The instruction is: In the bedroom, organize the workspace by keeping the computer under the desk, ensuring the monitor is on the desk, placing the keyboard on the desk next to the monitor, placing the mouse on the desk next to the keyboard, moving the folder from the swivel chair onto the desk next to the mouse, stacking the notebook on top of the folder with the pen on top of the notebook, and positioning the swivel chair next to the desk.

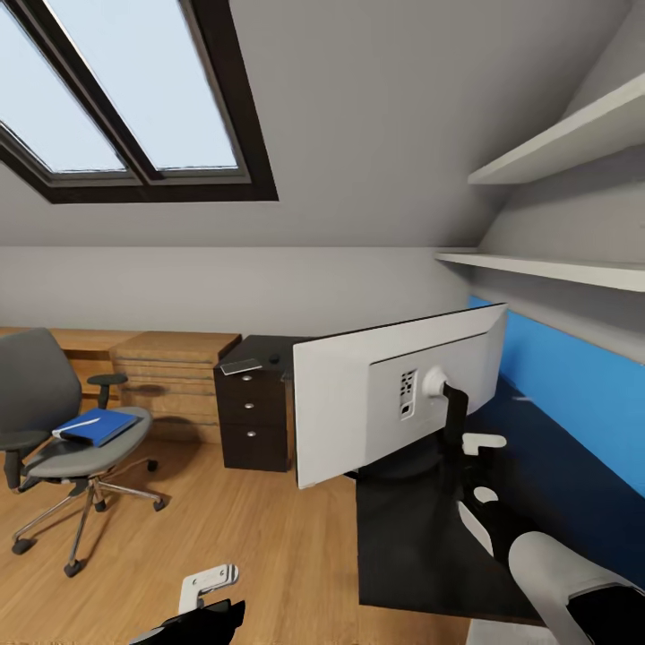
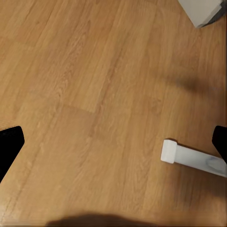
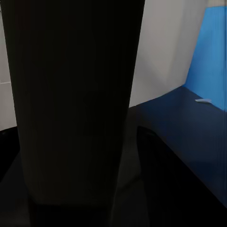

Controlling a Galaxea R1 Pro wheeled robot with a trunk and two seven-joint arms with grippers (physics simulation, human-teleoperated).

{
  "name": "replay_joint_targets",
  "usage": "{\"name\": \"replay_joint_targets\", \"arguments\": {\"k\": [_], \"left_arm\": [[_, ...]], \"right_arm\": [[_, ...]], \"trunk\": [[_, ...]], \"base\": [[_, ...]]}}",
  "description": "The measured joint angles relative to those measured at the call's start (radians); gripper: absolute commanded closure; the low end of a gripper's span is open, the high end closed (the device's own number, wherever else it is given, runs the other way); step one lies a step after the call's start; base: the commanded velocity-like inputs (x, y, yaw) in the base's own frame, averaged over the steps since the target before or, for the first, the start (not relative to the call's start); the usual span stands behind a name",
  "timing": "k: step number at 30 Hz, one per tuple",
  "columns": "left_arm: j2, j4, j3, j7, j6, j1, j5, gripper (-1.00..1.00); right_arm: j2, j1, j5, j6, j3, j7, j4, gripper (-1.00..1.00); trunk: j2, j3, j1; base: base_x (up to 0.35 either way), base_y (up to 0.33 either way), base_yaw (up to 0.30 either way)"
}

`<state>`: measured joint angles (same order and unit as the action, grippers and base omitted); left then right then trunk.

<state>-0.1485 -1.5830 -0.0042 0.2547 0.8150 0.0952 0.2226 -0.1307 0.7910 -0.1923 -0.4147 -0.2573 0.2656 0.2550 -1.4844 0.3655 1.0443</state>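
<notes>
At the near edge of the head view, the left gripper (image 1: 208, 587) is hanging low over the light wood floor (image 1: 251, 537). Its wrist camera is looking down at bare boards, with one dark fingertip (image 2: 9, 146) at each side of the frame, so the jaws are spread wide and holding nothing. A white desk leg (image 2: 191, 158) is lying across that view.

The right arm is reaching forward over the glossy black desk (image 1: 555, 475), and its gripper (image 1: 466, 430) is sitting against the monitor's black stand (image 3: 71, 104). Whether the jaws are pinching the stand cannot be told.

The monitor (image 1: 358, 403) is standing on the desk with its white back facing the camera, in front of the blue back panel (image 1: 573, 376).

Farther left, the swivel chair (image 1: 54, 421) is standing on the floor, well apart from the desk, with the blue folder (image 1: 98, 425) lying on its seat. Beyond, a dark drawer unit (image 1: 255, 403) is standing against the wall with a small flat object on top, too small to identify.
</notes>
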Motion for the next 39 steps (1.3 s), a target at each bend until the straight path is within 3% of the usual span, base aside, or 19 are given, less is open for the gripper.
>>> {"name": "replay_joint_targets", "arguments": {"k": [13,20,39], "left_arm": [[0.000,0.000,0.001,0.003,0.000,0.000,-0.001,-1.00],[0.001,0.000,0.034,0.003,0.000,0.000,-0.001,-1.00],[0.002,0.000,0.039,0.008,0.001,0.000,-0.001,-1.00]], "right_arm": [[0.000,0.000,0.000,-0.001,0.001,-0.001,0.000,1.00],[0.000,0.000,0.009,0.001,0.005,-0.001,0.001,1.00],[0.000,0.000,0.006,-0.001,0.003,-0.001,0.001,1.00]], "trunk": [[0.000,0.000,0.000],[0.000,0.000,0.000],[0.000,0.000,0.000]], "base": [[-0.015,-0.230,0.000],[0.000,-0.020,0.000],[0.000,0.000,0.000]]}}
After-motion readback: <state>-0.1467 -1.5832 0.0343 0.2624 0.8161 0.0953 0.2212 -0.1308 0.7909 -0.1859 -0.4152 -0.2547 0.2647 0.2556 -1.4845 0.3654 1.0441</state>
